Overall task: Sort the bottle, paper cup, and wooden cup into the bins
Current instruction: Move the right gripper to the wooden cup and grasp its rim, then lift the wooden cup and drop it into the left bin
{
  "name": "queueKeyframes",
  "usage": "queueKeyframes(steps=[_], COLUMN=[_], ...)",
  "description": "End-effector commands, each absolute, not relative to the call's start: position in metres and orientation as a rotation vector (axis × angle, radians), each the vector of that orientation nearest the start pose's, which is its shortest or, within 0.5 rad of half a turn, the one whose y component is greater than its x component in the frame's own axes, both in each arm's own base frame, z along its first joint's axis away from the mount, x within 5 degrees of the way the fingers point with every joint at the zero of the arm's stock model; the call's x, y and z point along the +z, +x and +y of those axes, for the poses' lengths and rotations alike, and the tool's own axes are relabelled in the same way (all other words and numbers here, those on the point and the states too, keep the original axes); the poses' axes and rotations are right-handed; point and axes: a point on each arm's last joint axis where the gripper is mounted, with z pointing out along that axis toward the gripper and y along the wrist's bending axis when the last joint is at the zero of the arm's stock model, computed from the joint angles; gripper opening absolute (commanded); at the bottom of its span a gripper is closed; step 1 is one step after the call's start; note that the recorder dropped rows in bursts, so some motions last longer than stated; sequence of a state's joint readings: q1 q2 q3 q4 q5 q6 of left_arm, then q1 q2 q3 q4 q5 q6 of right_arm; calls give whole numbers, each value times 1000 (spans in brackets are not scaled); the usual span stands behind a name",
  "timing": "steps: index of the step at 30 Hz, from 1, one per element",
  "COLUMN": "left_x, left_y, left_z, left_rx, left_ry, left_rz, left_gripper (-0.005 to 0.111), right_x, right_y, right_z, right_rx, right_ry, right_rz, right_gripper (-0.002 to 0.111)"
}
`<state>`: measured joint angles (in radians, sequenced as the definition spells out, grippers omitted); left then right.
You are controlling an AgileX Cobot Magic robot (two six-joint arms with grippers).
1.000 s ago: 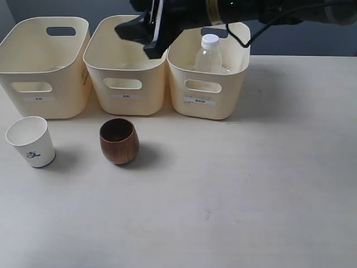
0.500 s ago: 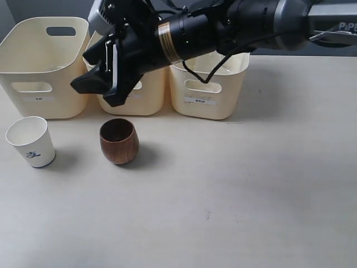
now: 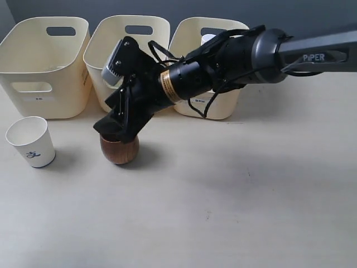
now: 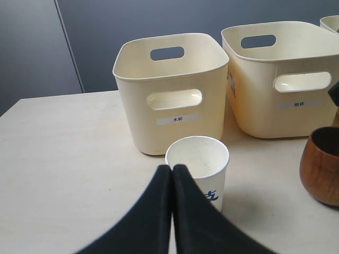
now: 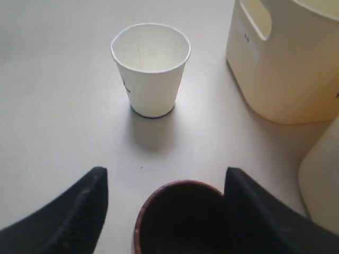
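Right wrist view: the right gripper (image 5: 165,211) is seen spread wide around the wooden cup (image 5: 180,218), in front of the bins; the left gripper's (image 4: 172,174) fingers are pressed together.

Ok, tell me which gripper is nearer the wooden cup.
Right. The right gripper is open with its fingers on either side of the wooden cup. The left gripper is shut, pointing at the paper cup, with the wooden cup off to one side.

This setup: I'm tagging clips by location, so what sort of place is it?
Likely a lab test bench: a bare pale table, three alike labelled bins lined up before a plain dark wall, and a robot arm over a wooden cup.
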<state>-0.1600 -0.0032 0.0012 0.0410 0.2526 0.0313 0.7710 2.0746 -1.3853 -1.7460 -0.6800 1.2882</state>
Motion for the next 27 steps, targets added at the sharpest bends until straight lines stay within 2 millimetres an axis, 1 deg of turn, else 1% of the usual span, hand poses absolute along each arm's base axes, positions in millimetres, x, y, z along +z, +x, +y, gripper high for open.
queueKeyframes(steps=[1,9,14,16,18,20,24,25,27], left_x=[192,192,192,192,192,192,192,192,192], left_y=[55,55,55,55,55,55,55,55,55], left_z=[-8,-8,-8,-8,-8,-8,-8,-8,-8], left_rx=[-60,-60,-60,-60,-60,-60,-60,-60,-60], left_ry=[193,193,193,193,193,193,193,193,193], left_rz=[1712,1712,1712,1712,1712,1712,1712,1712,1712], left_gripper=[0,0,0,0,0,0,0,0,0], right_x=[158,135,131,131,130,130,130,130,130], right_y=[277,272,272,273,274,274,274,274,274], right_z=[351,359,359,359,359,359,359,359,359], right_rx=[893,857,852,841,840,838,838,838,838], right_ry=[-1641,-1674,-1673,-1664,-1662,-1661,-1661,-1661,-1661], right_rz=[1645,1679,1691,1700,1705,1706,1706,1706,1706], right_gripper=[61,61,61,58,52,41,3,0,0])
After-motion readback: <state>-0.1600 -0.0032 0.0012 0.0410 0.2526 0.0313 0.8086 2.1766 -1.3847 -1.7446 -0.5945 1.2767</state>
